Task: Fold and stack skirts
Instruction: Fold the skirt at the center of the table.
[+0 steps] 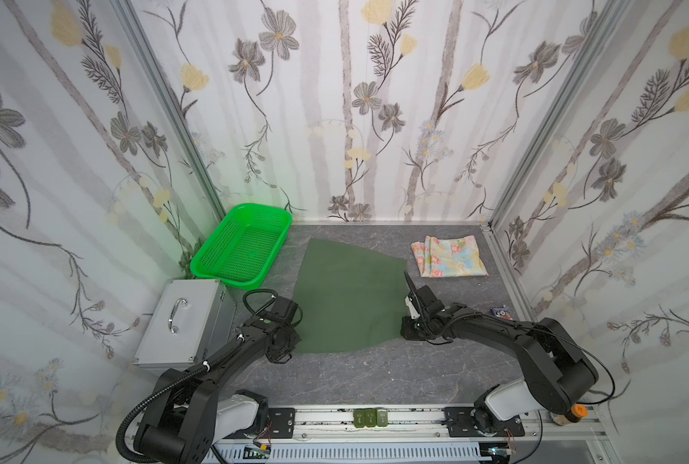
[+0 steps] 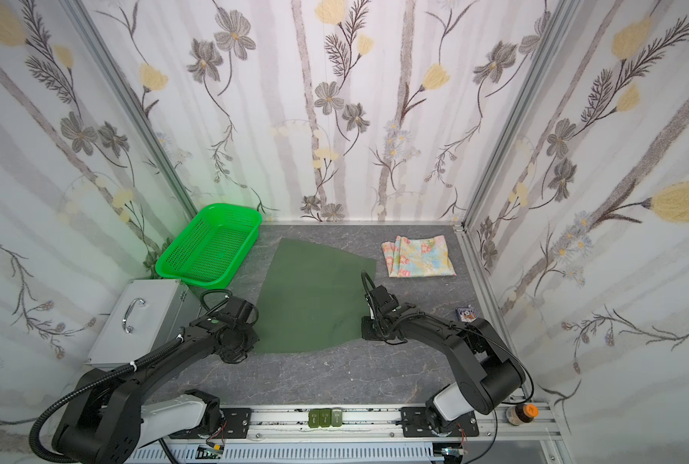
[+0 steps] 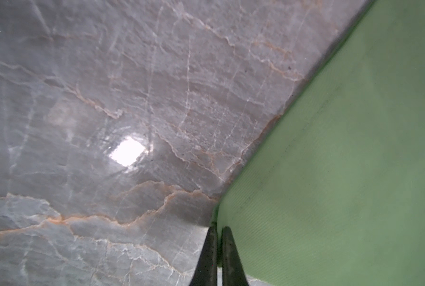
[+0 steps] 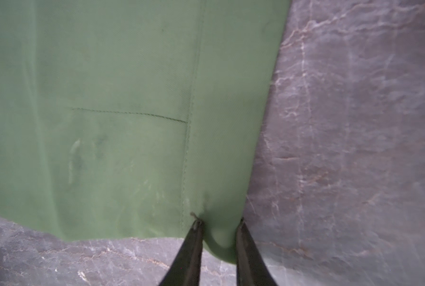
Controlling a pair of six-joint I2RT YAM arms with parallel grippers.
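The dark green skirt (image 1: 347, 297) (image 2: 310, 297) lies spread flat in the middle of the grey marble table (image 1: 375, 377). The folded flowered skirt (image 1: 449, 257) (image 2: 417, 257) rests at the back right, apart from it. My left gripper (image 3: 219, 229) (image 1: 288, 347) is at the green skirt's near-left corner, shut on the edge of the cloth (image 3: 342, 173). My right gripper (image 4: 219, 222) (image 1: 404, 331) points down at the near-right corner. Its jaws stand a little apart, with a pucker of green cloth (image 4: 107, 99) between the fingertips.
A bright green mesh basket (image 1: 242, 249) leans at the back left, with a silver case (image 1: 186, 321) in front of it. A small blue box (image 1: 501, 312) sits by the right wall. A bottle with an orange cap (image 1: 572, 413) stands on the front rail.
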